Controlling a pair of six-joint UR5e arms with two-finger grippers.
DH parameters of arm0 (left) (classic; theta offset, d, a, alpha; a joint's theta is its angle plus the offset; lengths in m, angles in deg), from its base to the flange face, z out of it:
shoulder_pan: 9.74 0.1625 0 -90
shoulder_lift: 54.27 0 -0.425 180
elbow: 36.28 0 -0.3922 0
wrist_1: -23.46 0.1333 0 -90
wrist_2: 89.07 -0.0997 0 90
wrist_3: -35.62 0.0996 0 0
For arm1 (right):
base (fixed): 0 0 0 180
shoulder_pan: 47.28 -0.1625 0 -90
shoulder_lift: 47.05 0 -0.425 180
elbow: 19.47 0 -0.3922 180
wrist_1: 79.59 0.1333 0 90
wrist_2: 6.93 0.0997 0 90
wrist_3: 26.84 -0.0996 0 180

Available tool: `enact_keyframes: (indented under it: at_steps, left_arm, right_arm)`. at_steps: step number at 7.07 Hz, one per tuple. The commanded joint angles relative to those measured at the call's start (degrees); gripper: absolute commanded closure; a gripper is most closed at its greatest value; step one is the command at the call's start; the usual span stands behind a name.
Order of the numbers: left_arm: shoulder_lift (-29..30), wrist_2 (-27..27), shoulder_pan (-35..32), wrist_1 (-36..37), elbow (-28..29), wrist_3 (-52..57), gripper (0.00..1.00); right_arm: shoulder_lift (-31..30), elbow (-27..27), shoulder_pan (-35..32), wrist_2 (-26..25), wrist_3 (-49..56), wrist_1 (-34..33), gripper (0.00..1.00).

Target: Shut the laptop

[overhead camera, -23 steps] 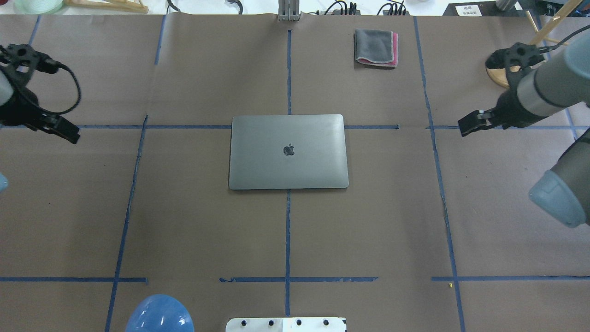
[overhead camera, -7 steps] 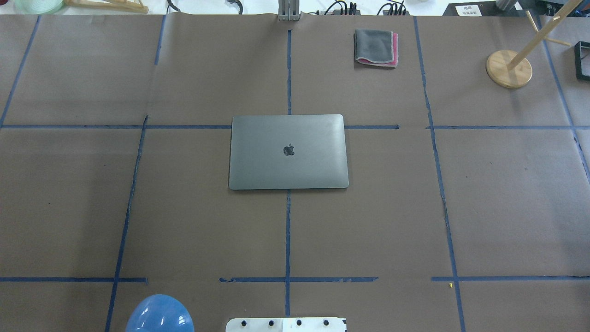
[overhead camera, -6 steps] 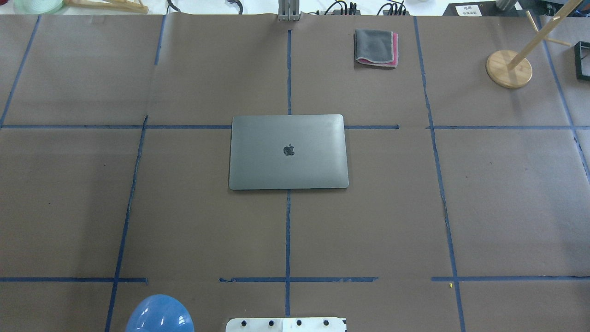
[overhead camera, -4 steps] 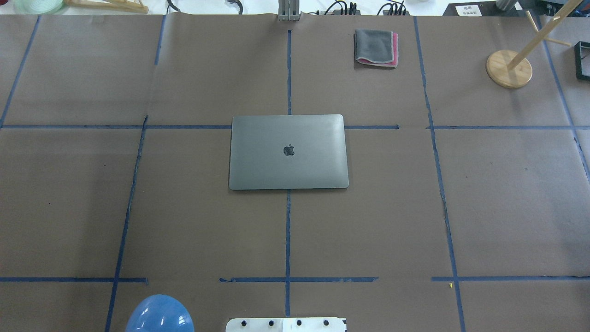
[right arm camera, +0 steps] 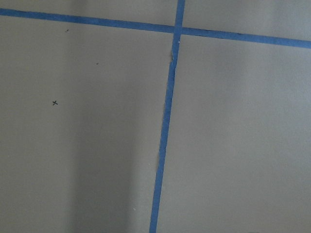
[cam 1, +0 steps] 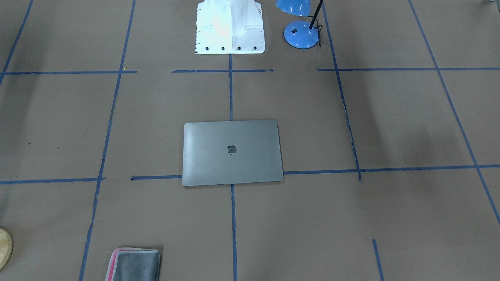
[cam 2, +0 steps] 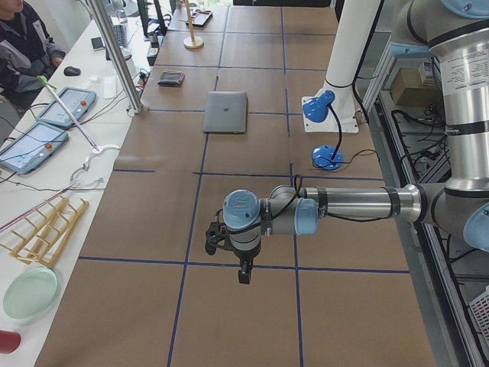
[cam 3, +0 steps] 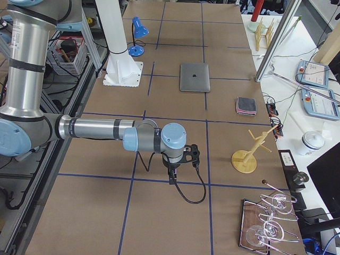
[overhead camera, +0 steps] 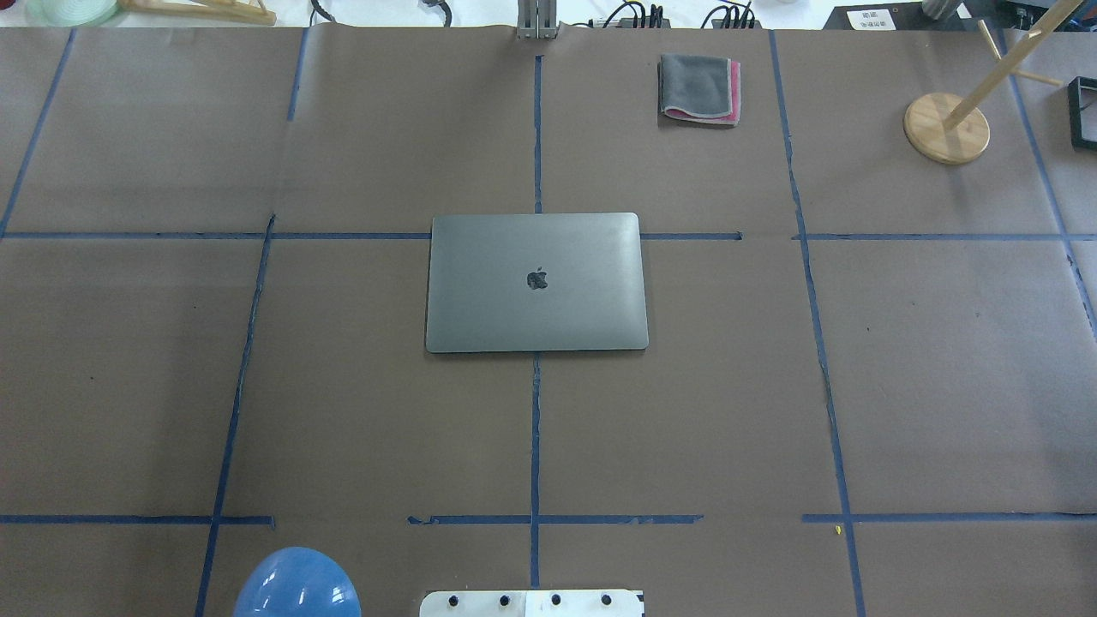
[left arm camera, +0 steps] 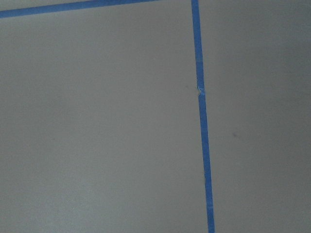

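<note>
The laptop [overhead camera: 536, 282] lies flat in the middle of the table with its lid down and the dark apple logo facing up. It also shows in the front view [cam 1: 232, 152] and in both side views [cam 2: 226, 112] [cam 3: 194, 77]. My left gripper [cam 2: 243, 271] points down over bare table far from the laptop, seen only in the left side view. My right gripper [cam 3: 172, 178] points down over bare table at the other end, seen only in the right side view. I cannot tell whether either is open or shut. Both wrist views show only brown paper and blue tape.
A folded grey-and-pink cloth [overhead camera: 699, 88] lies at the far side. A wooden stand [overhead camera: 945, 127] is at the far right. A blue desk lamp [cam 1: 300, 33] stands beside the white robot base [cam 1: 230, 27]. A person [cam 2: 23, 46] sits past the table's far edge.
Both grippers, at the overhead view's left and right edges 3.3 s ago, have left that view. The laptop has not moved. Nothing differs over the last second.
</note>
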Motion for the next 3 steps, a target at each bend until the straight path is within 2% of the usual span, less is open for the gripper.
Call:
enact_keyframes:
  at_steps: [1, 3]
  left_arm:
    - [-0.14, 0.05, 0.03, 0.09, -2.66, 0.00, 0.01]
    - [-0.14, 0.05, 0.21, 0.18, -2.77, 0.00, 0.01]
  right_arm:
    - [-0.01, 0.00, 0.00, 0.00, 0.00, 0.00, 0.01]
    - [-0.01, 0.00, 0.00, 0.00, 0.00, 0.00, 0.01]
